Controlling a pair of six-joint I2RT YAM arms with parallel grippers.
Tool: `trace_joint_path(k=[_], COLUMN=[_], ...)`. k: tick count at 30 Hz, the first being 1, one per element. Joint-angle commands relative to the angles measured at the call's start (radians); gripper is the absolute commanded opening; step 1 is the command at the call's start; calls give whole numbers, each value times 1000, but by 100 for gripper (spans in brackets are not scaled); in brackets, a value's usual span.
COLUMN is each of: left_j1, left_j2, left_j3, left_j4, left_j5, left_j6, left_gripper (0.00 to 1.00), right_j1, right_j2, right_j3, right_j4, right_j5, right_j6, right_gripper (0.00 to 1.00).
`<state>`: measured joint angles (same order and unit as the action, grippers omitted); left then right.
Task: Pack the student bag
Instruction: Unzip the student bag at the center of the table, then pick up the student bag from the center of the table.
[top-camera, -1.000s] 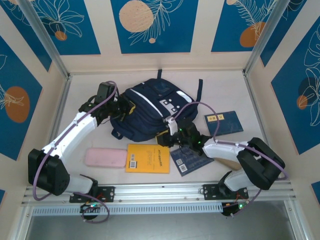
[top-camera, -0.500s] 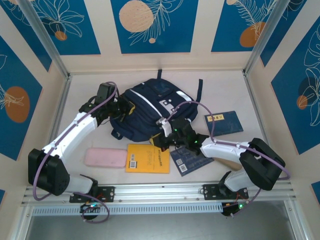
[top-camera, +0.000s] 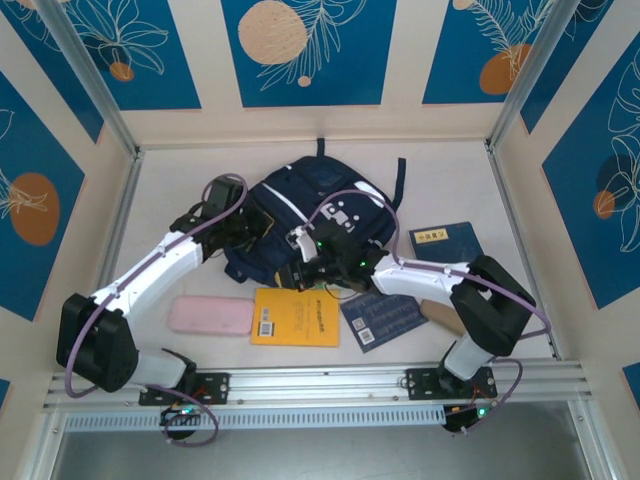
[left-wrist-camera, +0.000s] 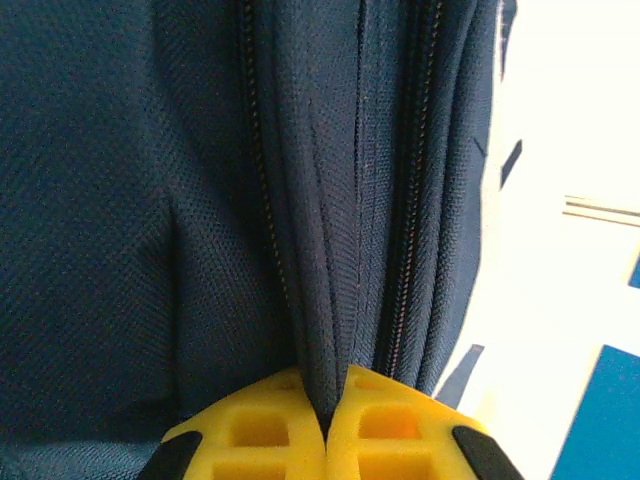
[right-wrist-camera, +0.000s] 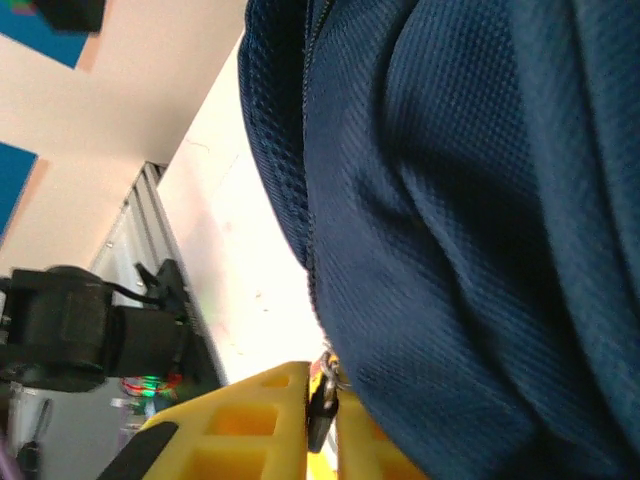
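Note:
The student bag (top-camera: 312, 205), dark navy with white stripes and patches, lies in the middle of the table. My left gripper (top-camera: 262, 226) is at the bag's left side. In the left wrist view it (left-wrist-camera: 326, 405) is shut on a fold of the bag's navy fabric (left-wrist-camera: 320, 250) between two zipper lines. My right gripper (top-camera: 300, 270) is at the bag's near edge. In the right wrist view it (right-wrist-camera: 322, 405) is slightly open around a small dark zipper pull (right-wrist-camera: 321, 398) at the bag's (right-wrist-camera: 460, 220) seam.
Near the front lie a pink pencil case (top-camera: 210, 316), a yellow book (top-camera: 296, 317) and a dark blue booklet (top-camera: 386, 319). A blue book (top-camera: 447, 241) lies to the right of the bag, behind my right arm. Walls close in the table on three sides.
My right gripper has slid left along the bag's near edge and is slightly open around the zipper pull. The left gripper, still shut on the fabric, has shifted slightly down.

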<state>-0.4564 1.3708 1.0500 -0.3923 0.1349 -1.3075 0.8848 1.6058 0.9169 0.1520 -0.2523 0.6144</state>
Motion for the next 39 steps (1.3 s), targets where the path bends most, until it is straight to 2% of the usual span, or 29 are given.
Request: trace_joint_path(k=[1,3,5,9,13,16,20,24,27,31,33,36,39], left_j1=[-39,-36,-34,-33,-32,-31,-29,-27,-22,-9,-1,8,11], left_j2=[-12,-23,-26,-26,-14,-2,-6,-12,-10,-9,-10,-4,2], left_j3=[-53,-73,-82,-109,-144,-128,-101,-85,-81,-68,-53,-24,6], left_j4=[13,12,0,-14,23,26,6,-7,-16,-30,-43,-61,-82], left_j5=[37,37,35,36,69,90,96,101,111,127,127,126,132], left_j6=[14,36,70,119,132,159,195,218,224,237,252,279,302], left_gripper=[0,0,0,0,0,0,0,0,0,0,0,0,0], right_j1=[22,18,0,-46,-115,-165,-172,-191,-193,-177,-167,-168,-179], right_j2=[-14,-53,-93,-145,-173,-129,-6,103,168,220,228,236,222], right_j3=[80,82,108,173,183,197,286,369,418,453,443,437,410], right_j4=[2,-64,-183,-404,-443,-436,-489,-507,-528,-574,-568,-568,-547], right_j5=[-76,-70,-99,-131,-11,97,229,179,177,159,207,273,241], right_j6=[11,3,-45,-177,-233,-277,-406,-448,-495,-569,-593,-591,-578], right_gripper=[28,40,48,50,51,57,68,79,80,79,75,55,35])
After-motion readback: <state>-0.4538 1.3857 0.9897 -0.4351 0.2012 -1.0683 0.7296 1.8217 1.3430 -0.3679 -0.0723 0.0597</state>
